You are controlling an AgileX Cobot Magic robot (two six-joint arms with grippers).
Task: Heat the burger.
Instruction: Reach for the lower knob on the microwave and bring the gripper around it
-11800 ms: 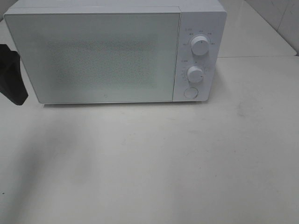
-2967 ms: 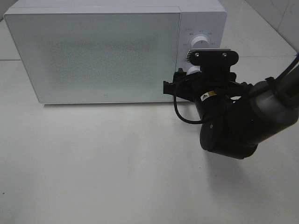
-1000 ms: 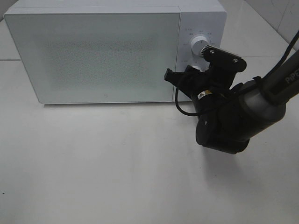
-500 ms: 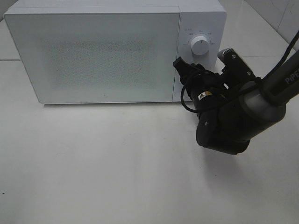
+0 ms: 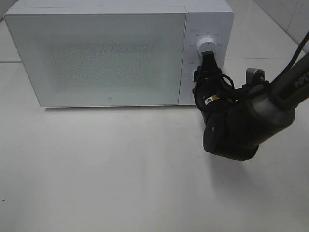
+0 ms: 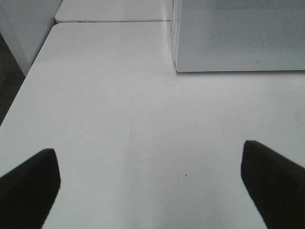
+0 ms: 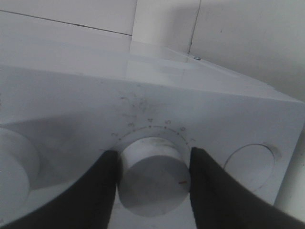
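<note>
The burger is hidden; the white microwave's point(image 5: 101, 58) frosted door is closed. My right gripper point(image 5: 205, 72) reaches to the control panel and is shut on the lower dial point(image 7: 155, 177), with one dark finger point(image 7: 88, 191) on each side of it. The wrist is rolled, so the gripper stands on edge in the exterior view. A dark mark shows on the dial's rim. My left gripper point(image 6: 152, 191) hovers open over bare table in front of the microwave's left corner, holding nothing. It does not show in the exterior view.
The upper dial point(image 5: 207, 44) sits just above the gripper, and the round door button point(image 7: 250, 164) is beside the held dial. The white tabletop point(image 5: 120, 169) spreads in front of the microwave. A tiled wall stands behind.
Over the last second my right wrist has rolled clockwise while staying on the lower dial, swinging the camera mount from above to the right side. The left gripper has not moved.
</note>
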